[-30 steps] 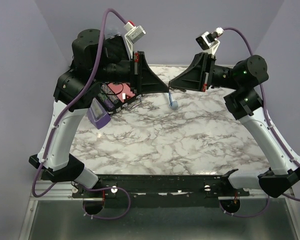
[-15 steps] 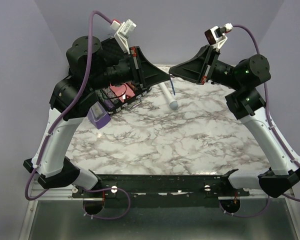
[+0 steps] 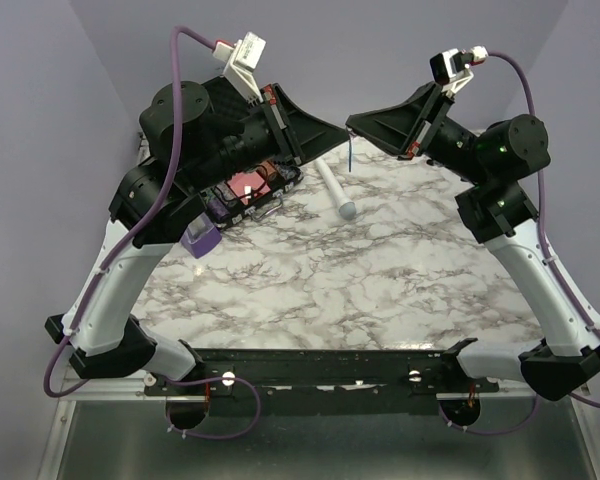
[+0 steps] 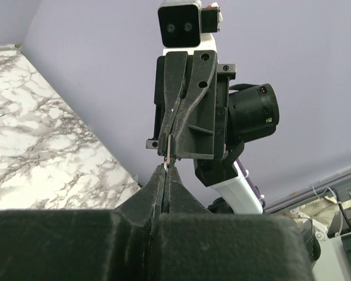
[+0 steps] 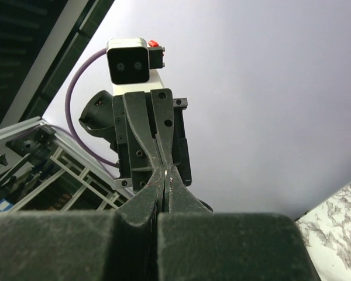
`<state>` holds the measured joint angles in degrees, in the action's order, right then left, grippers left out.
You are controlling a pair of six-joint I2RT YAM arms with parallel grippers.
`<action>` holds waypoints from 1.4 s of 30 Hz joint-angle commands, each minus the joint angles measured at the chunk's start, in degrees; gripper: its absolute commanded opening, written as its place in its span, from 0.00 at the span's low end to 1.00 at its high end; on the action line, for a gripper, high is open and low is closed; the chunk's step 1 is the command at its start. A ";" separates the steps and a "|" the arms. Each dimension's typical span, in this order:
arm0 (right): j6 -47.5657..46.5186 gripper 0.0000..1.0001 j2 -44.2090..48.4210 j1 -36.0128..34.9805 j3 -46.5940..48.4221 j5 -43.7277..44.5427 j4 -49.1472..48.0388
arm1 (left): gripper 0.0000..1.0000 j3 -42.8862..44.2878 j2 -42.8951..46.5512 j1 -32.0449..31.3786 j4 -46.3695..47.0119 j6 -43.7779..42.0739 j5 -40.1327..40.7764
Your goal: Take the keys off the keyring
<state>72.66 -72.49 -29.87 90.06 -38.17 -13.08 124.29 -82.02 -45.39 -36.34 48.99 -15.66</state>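
Both grippers are raised above the far edge of the marble table (image 3: 380,290), tip to tip. My left gripper (image 3: 339,129) is shut, and a tiny silver key (image 4: 164,167) sticks out of its tips. My right gripper (image 3: 350,122) is shut too, with a thin bright sliver pinched between its fingers (image 5: 171,175). The blue keyring (image 3: 349,150) shows as a thin blue strip hanging straight down under the right tip, clear of the table. Both wrist views hide it behind the fingers. The left wrist view has the right gripper (image 4: 170,147) right in front of my left tips.
A white wand (image 3: 335,188) lies on the table below the grippers. A black tray with a red item (image 3: 248,186) sits at the back left. A purple metronome (image 3: 202,237) stands in front of it. The lilac back wall is close behind the arms.
Both arms have lifted their touching tips higher and tilted them upward. The blue keyring rose with them, away from the white wand. Both grippers stayed shut.
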 commanded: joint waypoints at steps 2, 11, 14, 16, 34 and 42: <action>0.38 0.01 0.59 -0.81 -1.12 -0.85 -0.10 | 0.00 -1.50 -0.51 -0.84 5.31 0.67 4.06; -1.29 0.01 1.56 -0.81 -1.82 -1.03 0.51 | 0.21 -5.37 2.47 -0.76 5.31 -0.21 4.67; -2.00 0.01 1.47 -0.81 -1.47 -1.11 0.95 | 0.30 -5.81 3.36 -0.67 4.53 -1.00 4.76; -2.26 0.01 1.30 -0.81 -1.55 -1.29 1.21 | 0.38 -5.81 3.79 -0.58 3.56 -1.53 4.76; -2.61 0.01 0.34 -0.72 -0.95 -6.28 2.53 | 0.74 -11.79 11.09 5.39 -0.05 -7.32 -7.78; -1.74 0.01 -2.13 -0.81 2.40 -16.14 3.41 | 0.74 -6.26 5.82 11.90 -3.12 -10.93 -29.58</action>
<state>70.91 -73.69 -30.33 89.97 -47.37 -10.74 114.91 -73.45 -35.70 -36.67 41.10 -30.24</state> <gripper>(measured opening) 0.013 0.746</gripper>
